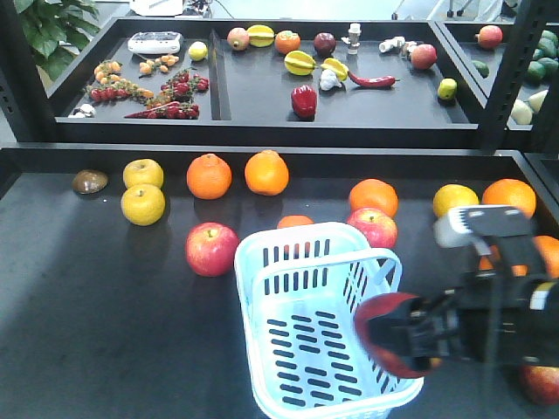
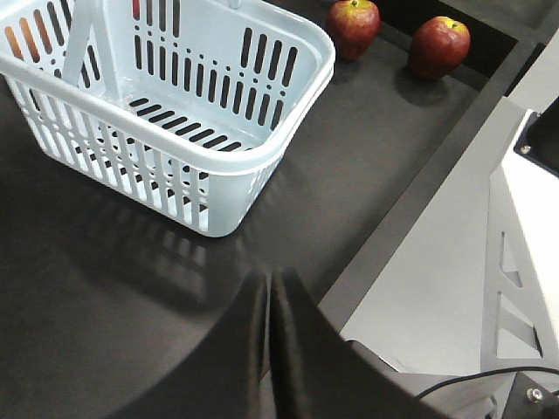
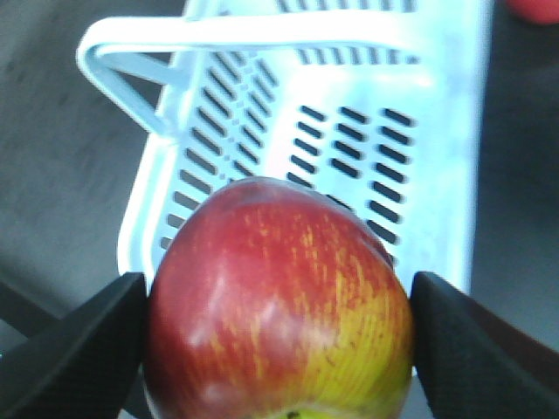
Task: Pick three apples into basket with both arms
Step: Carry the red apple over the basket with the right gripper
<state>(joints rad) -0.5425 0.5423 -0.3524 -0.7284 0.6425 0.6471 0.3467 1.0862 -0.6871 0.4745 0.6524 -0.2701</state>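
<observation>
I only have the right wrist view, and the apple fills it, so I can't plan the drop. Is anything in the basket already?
Observer: No. In the front view the basket shows only its slotted base, with no fruit inside.
Operator: Where is the left arm?
Observer: The left gripper is shut on nothing, over the table short of a basket corner.
Operator: Which red apples could go in next?
Observer: Besides the held apple, one red apple lies on the table left of the basket, and another lies just behind it.
</observation>
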